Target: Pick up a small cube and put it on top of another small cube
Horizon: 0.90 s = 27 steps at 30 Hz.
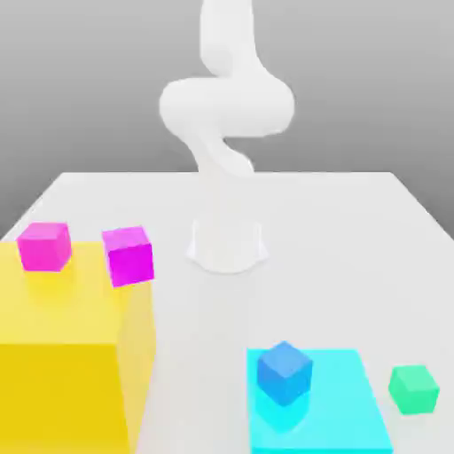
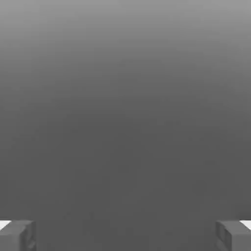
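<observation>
I am seeing the small green cube [image 1: 413, 388] sitting on the white table [image 1: 337, 230] near its front right corner, just beside the flat cyan slab [image 1: 346, 417]; it is matte, plain and sharp-edged. 1 blue cube [image 1: 285, 371] is resting on that slab. 2 magenta cubes [image 1: 44, 246] [image 1: 129, 255] are sitting at the yellow block [image 1: 62, 372]. My gripper [image 2: 125, 235] is standing wide with nothing between its fingers [image 2: 17, 235].

Exterior view: large block [image 1: 62, 355] at lower left carries 1 cube [image 1: 44, 246]; a 2nd [image 1: 129, 255] at its right edge. Flat slab [image 1: 346, 417] at lower right carries 1 cube [image 1: 285, 371]; the small cube [image 1: 413, 389] lies just right on the tabletop [image 1: 337, 230].
</observation>
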Tool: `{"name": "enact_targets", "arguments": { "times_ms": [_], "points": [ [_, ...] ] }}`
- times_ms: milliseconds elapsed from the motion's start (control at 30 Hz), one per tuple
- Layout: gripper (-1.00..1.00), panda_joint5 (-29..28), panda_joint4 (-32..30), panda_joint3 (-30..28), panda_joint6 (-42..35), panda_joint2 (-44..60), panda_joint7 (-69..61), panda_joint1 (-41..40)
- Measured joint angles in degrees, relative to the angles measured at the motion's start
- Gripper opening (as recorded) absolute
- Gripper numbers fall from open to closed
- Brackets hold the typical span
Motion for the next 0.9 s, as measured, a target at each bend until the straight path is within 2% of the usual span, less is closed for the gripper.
{"name": "enact_targets", "arguments": {
  "times_ms": [500, 733, 900],
  "points": [
    [0.00, -10.4, -3.6, 16.5, 10.8, 31.4, 20.4, -1.2],
    [0.00, -15.4, -5.3, 19.4, 15.8, 46.0, 30.0, 3.6],
    [0.00, -15.7, -6.6, 20.6, 19.8, 55.6, 34.4, 7.2]
  ]
}}
